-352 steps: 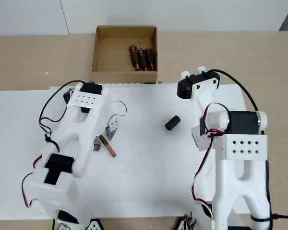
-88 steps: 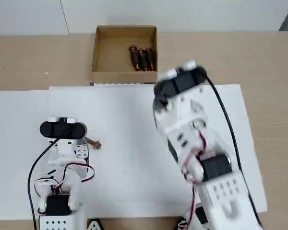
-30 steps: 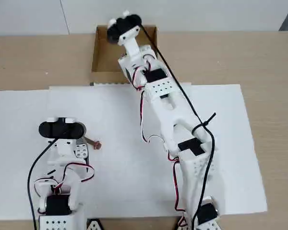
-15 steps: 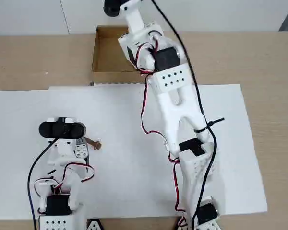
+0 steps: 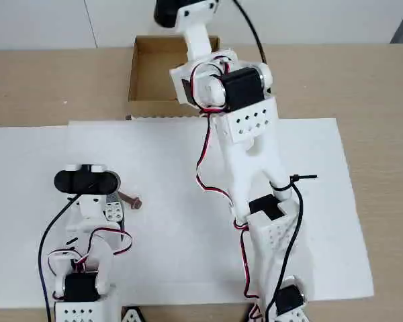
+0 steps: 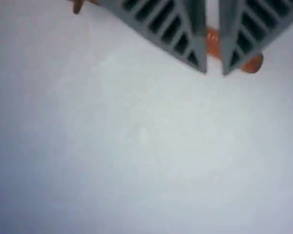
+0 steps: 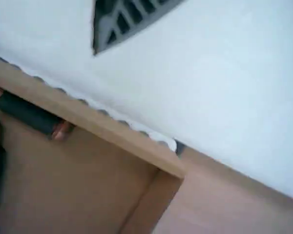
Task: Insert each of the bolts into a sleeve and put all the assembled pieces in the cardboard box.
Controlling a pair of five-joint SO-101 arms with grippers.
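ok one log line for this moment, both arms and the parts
left gripper: nearly shut, at bolt, above white paper | right arm: stretched over cardboard box | assembled pieces: in box

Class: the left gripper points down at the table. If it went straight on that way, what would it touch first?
Probably the bolt lying crosswise just beyond the left gripper, then the white paper under it. How near the bolt is, the pictures leave unclear.

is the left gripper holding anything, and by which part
Cannot be told. The bolt runs crosswise at the left gripper, its head poking out one side; whether it is pinched or just lies on the paper beneath is hidden.
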